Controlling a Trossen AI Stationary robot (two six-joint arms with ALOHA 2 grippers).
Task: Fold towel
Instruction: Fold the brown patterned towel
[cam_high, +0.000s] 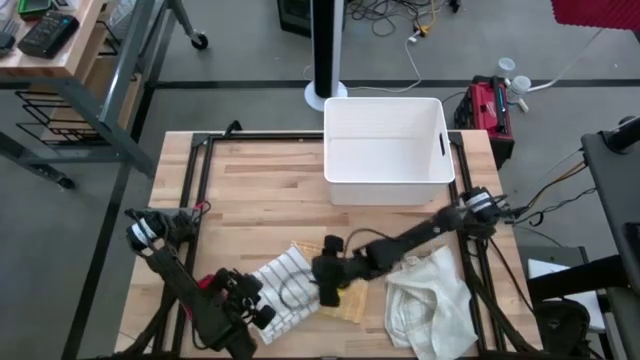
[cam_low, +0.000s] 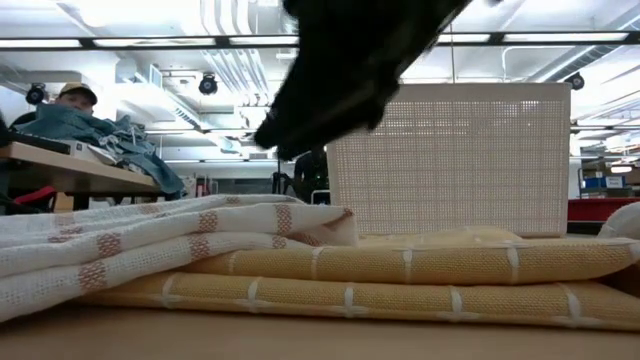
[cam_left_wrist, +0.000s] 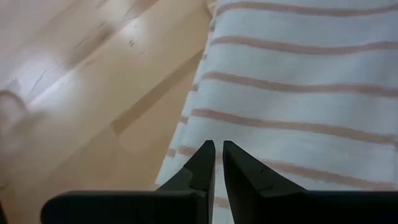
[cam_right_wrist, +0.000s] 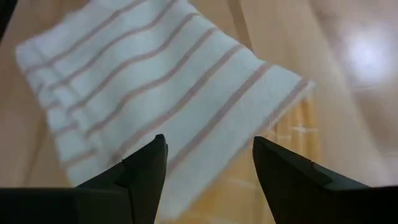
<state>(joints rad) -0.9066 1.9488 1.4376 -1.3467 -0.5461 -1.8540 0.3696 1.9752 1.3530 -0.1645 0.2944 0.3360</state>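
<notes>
Right end effector spread, held above striped towel, which lies on yellow towel. Left end effector pressed together at striped towel edge, contact unclear. Wooden bench carries white bin beyond. Person seated in room, probably at desk.

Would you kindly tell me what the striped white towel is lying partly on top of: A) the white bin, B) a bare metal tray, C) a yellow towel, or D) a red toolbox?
C: the striped towel overlaps a yellow towel, seen stacked beneath it in the low view.
</notes>
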